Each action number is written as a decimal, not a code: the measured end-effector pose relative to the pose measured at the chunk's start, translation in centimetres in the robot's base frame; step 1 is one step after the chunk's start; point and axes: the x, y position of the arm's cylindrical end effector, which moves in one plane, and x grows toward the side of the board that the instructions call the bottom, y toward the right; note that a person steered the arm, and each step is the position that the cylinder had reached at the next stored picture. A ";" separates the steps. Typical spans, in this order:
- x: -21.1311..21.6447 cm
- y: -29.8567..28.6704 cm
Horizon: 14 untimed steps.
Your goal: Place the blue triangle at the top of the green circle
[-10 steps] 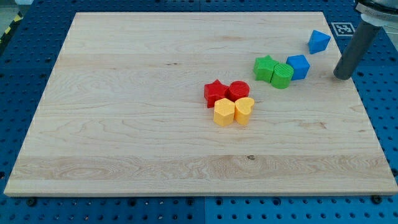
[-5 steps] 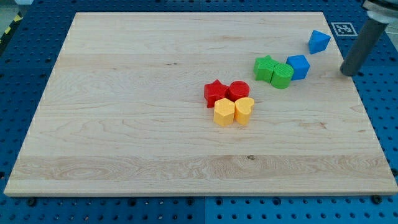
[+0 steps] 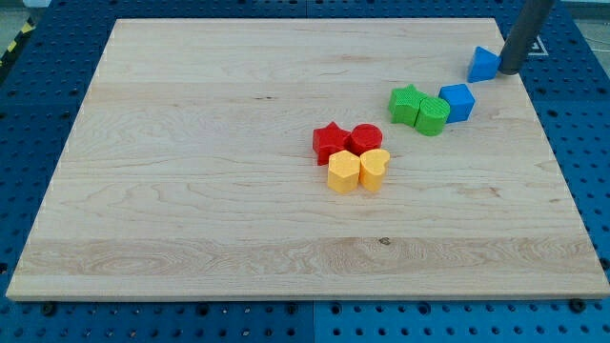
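Note:
The blue triangle (image 3: pixel 483 64) lies near the board's top right edge. My tip (image 3: pixel 508 70) stands right against its right side, touching or nearly so. The green circle (image 3: pixel 432 115) sits lower and to the left, packed between a green star (image 3: pixel 407 103) on its left and a blue cube (image 3: pixel 457 101) on its right. The triangle is above and to the right of the green circle, apart from it.
A red star (image 3: pixel 330 142), a red circle (image 3: pixel 365 139), a yellow hexagon (image 3: pixel 343 172) and a yellow heart (image 3: pixel 375 169) form a tight cluster at the board's middle. The wooden board's right edge (image 3: pixel 543 124) runs just past my tip.
My tip has moved up and to the left, from right of the blue cube to the blue triangle's right side. The triangle has shifted slightly left.

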 end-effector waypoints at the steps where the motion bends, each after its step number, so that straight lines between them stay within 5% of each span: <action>1: 0.0 -0.7; 8: -1.5 -12.4; 14: 1.4 -11.5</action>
